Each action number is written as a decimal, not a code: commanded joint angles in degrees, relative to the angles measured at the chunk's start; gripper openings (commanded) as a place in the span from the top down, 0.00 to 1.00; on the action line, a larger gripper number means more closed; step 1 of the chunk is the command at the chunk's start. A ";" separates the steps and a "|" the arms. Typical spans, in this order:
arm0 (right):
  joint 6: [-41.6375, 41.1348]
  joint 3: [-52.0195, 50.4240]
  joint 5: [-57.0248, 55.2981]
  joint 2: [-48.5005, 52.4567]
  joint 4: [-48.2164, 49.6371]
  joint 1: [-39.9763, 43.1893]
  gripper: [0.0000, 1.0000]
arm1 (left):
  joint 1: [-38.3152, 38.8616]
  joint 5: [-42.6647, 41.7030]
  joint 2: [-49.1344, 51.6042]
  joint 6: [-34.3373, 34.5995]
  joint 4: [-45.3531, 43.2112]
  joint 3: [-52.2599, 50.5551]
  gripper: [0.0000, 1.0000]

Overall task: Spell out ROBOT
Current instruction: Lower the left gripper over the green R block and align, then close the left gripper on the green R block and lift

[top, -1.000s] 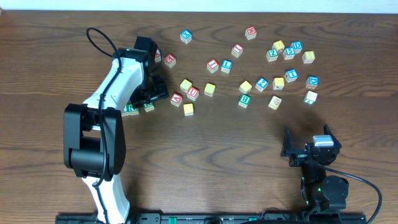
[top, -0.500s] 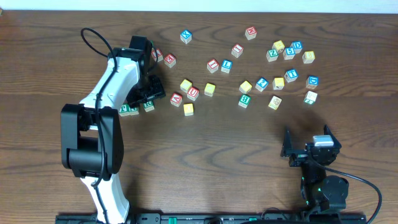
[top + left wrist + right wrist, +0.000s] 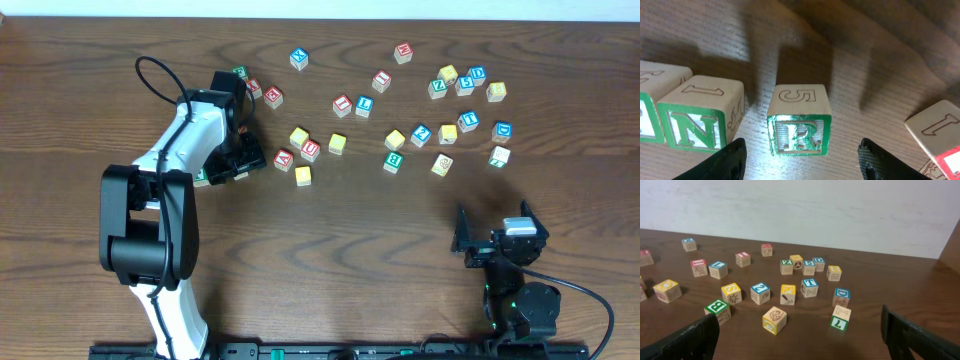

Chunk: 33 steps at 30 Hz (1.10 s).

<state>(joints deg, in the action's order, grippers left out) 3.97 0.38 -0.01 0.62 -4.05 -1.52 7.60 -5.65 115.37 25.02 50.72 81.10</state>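
In the left wrist view the green-faced R cube point(image 3: 799, 120) stands on the table just ahead of my left gripper point(image 3: 802, 165). That gripper is open, one finger on each side of the cube's line, touching nothing. In the overhead view the left gripper point(image 3: 240, 160) covers the R cube. The green-faced B cube point(image 3: 717, 311) and the blue-faced T cube point(image 3: 810, 287) stand among the scattered cubes. A green-faced 7 cube point(image 3: 774, 320) lies closest to my right gripper point(image 3: 800, 345), and a yellow-faced cube point(image 3: 667, 290) is at the far left. The right gripper point(image 3: 497, 243) is open and empty, well short of the cubes.
A green N cube point(image 3: 702, 117) sits close to the left of the R cube, with another green cube point(image 3: 655, 107) beyond it. A red-edged cube point(image 3: 940, 135) lies to the right. Several red, blue and yellow cubes point(image 3: 420, 110) are spread across the far half of the table.
My left gripper has come down toward the near side, over the green cubes, and now hides one of them from above. The right arm has not moved.
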 commanded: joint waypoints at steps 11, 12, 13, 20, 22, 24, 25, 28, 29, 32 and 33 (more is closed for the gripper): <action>-0.50 -0.07 -0.50 -0.24 -0.26 0.35 0.01 | -0.20 1.09 0.37 -0.96 -4.59 -0.44 0.33; -0.50 -0.07 -0.50 -0.24 -0.24 0.35 0.01 | -0.20 1.64 0.37 -0.96 -4.61 -0.50 0.34; -0.50 -0.07 -0.50 -0.24 -0.26 0.35 0.01 | -0.20 2.21 0.37 -0.96 -4.61 -0.63 0.34; -0.50 -0.07 -0.50 -0.24 -0.24 0.35 0.01 | -0.20 2.32 0.37 -0.96 -4.98 -2.29 0.34; -0.50 -0.07 -0.50 -0.24 -0.24 0.35 0.01 | -0.20 2.27 0.37 -0.94 -5.79 -3.43 0.34; -0.50 -0.07 -0.50 -0.24 -0.26 0.35 0.01 | -0.20 2.27 0.37 -0.94 -6.36 -4.26 0.34; -0.50 -0.07 -0.50 -0.24 -0.24 0.35 0.01 | -0.20 2.25 0.37 -0.94 -6.29 -4.42 0.34; -0.52 -0.07 -0.50 -0.24 -0.26 0.35 0.01 | -0.20 2.23 0.35 -0.94 -6.45 -4.44 0.34; -0.50 -0.07 -0.50 -0.24 -0.24 0.35 0.01 | -0.20 2.23 0.35 -0.96 -6.56 -4.44 0.34; -0.52 -0.07 -0.50 -0.24 -0.24 0.35 0.01 | -0.20 2.25 0.35 -0.96 -6.93 -4.44 0.34; -0.52 -0.07 -0.50 -0.24 -0.24 0.35 0.01 | -0.20 2.23 0.37 -0.96 -7.04 -4.44 0.34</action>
<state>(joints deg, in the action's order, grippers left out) 3.97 0.38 -0.01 0.62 -4.05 -1.52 7.60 -4.32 115.37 24.99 43.83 77.08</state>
